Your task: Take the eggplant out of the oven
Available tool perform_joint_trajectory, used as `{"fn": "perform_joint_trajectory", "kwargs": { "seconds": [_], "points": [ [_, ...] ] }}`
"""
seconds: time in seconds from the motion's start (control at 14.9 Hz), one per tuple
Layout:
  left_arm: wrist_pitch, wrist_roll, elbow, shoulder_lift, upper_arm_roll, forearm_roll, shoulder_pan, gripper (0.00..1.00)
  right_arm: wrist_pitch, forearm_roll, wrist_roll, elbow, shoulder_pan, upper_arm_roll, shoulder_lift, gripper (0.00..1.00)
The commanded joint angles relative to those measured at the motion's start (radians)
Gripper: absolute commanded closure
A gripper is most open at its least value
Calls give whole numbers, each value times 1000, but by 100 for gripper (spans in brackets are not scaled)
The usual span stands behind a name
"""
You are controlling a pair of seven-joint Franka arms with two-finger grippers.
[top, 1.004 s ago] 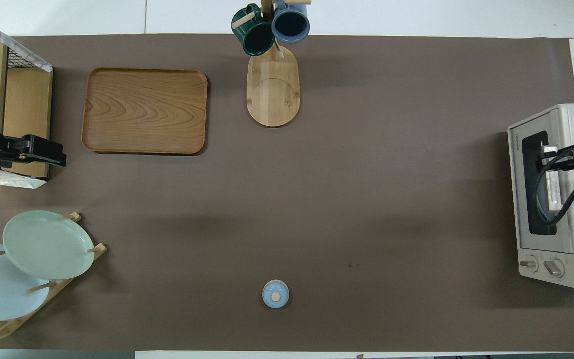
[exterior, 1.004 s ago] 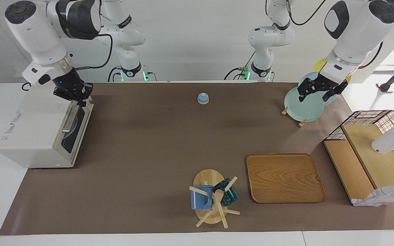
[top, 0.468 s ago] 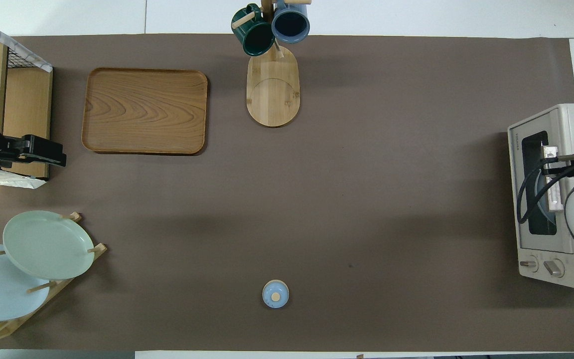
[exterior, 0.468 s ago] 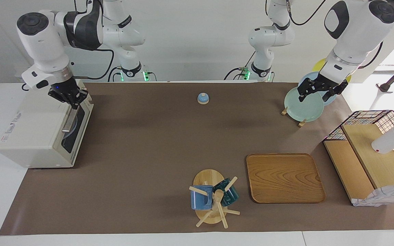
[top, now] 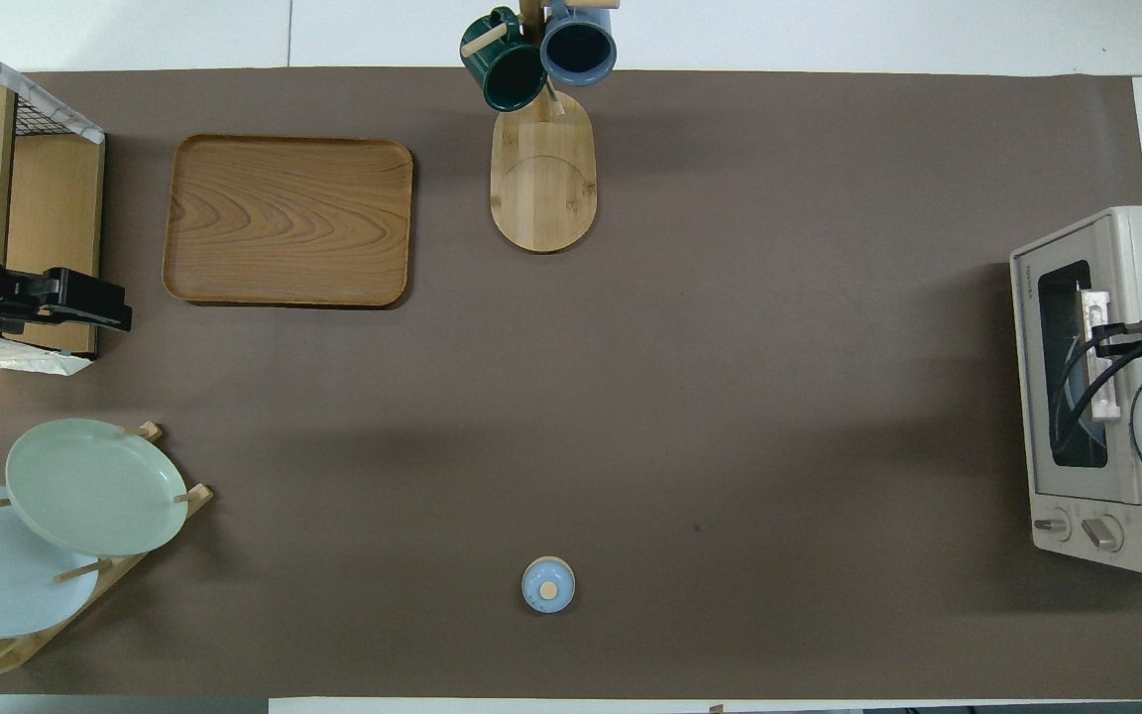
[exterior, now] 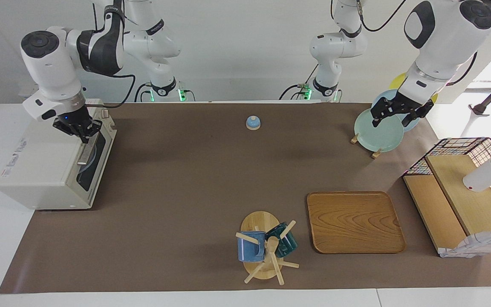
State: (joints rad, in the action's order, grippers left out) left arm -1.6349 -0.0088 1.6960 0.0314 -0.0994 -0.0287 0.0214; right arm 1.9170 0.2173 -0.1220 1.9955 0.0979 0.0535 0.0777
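Note:
The off-white oven [exterior: 45,162] stands at the right arm's end of the table, also in the overhead view [top: 1037,397]. Its dark glass door [exterior: 94,164] is closed, with the metal bar handle [exterior: 85,152] along its top edge. The eggplant is hidden; it shows in no view. My right gripper [exterior: 81,131] points down over the oven's top front edge, near the middle of the handle; it also shows in the overhead view [top: 1121,342]. My left gripper [exterior: 392,119] is open and empty beside the shelf and waits.
A wooden tray [exterior: 354,221] and a mug stand [exterior: 262,245] with two mugs lie far from the robots. A small blue bell [exterior: 252,123] sits near the robots. Plates [exterior: 377,130] stand in a rack, and a wire-sided shelf [exterior: 463,192] stands at the left arm's end.
My right gripper has moved lower and a little toward the robots, to near the handle's middle, with the wrist turned. The left arm has not moved.

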Motion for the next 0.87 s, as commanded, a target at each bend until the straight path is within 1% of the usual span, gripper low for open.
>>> {"fn": "perform_joint_trajectory", "kwargs": {
  "seconds": [0.0, 0.4, 0.8],
  "points": [
    [1, -8, -1, 7, -6, 18, 11, 0, 28, 17, -13, 28, 16, -9, 10, 100],
    [1, -8, -1, 7, -8, 18, 11, 0, 46, 13, -11, 39, 17, -9, -6, 100],
    [1, -8, -1, 7, -8, 18, 11, 0, 72, 2, -8, 77, 17, -9, -6, 100]
  ]
}}
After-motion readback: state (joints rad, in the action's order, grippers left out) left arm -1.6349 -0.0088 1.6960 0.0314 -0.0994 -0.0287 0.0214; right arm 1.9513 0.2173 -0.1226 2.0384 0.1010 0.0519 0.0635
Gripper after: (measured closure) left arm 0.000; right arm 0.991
